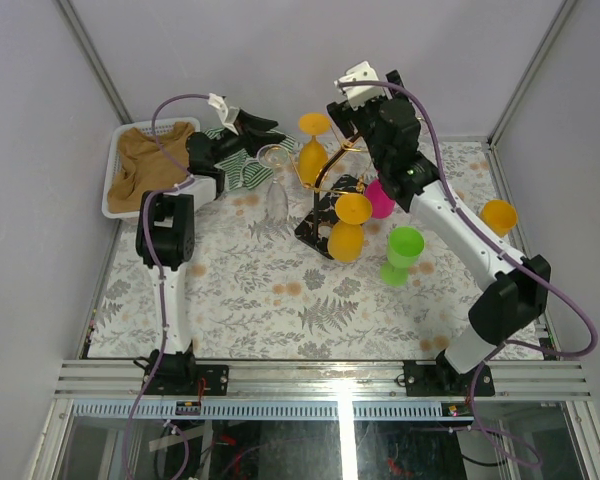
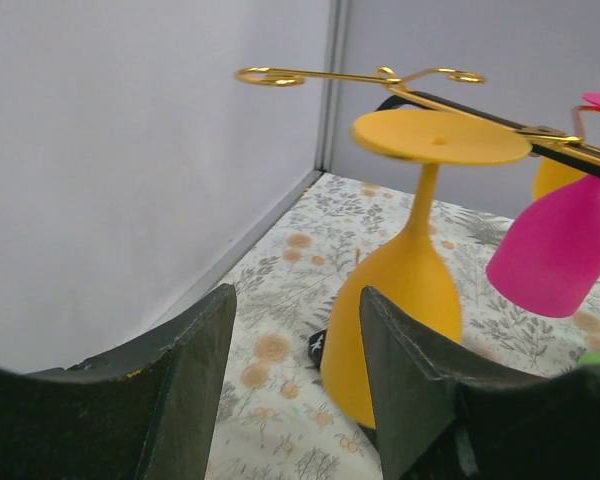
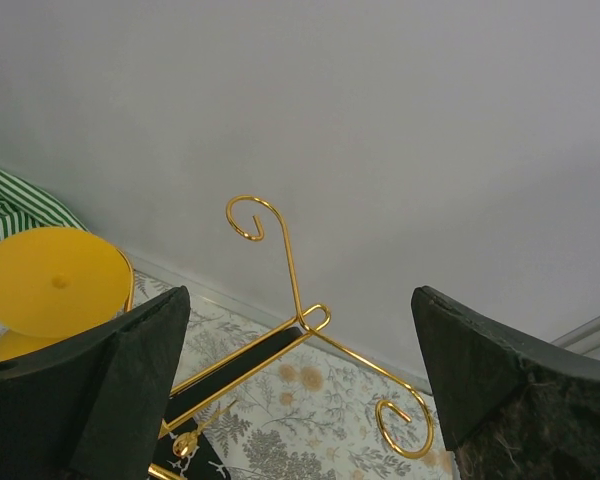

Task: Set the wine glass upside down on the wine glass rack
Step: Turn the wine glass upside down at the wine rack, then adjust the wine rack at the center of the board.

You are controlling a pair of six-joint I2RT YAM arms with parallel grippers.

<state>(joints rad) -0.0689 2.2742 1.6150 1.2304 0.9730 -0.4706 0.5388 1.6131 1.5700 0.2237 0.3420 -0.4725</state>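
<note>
The left fingers (image 2: 195, 360) are spread apart and hold nothing. In the left wrist view, a yellow glass (image 2: 405, 290) hangs upside down from the wine glass rack (image 2: 380, 78) just beyond them, with a pink glass (image 2: 560, 245) at the right edge. The right fingers (image 3: 130, 370) also gape empty, with the rack's curled hooks framed between them. From above, a clear wine glass (image 1: 276, 195) shows left of the rack, just below the left fingers, over the bench (image 1: 280, 300); whether it lies or hangs is unclear.

Overhead and both wrist views share the rack (image 1: 314, 229)
</note>
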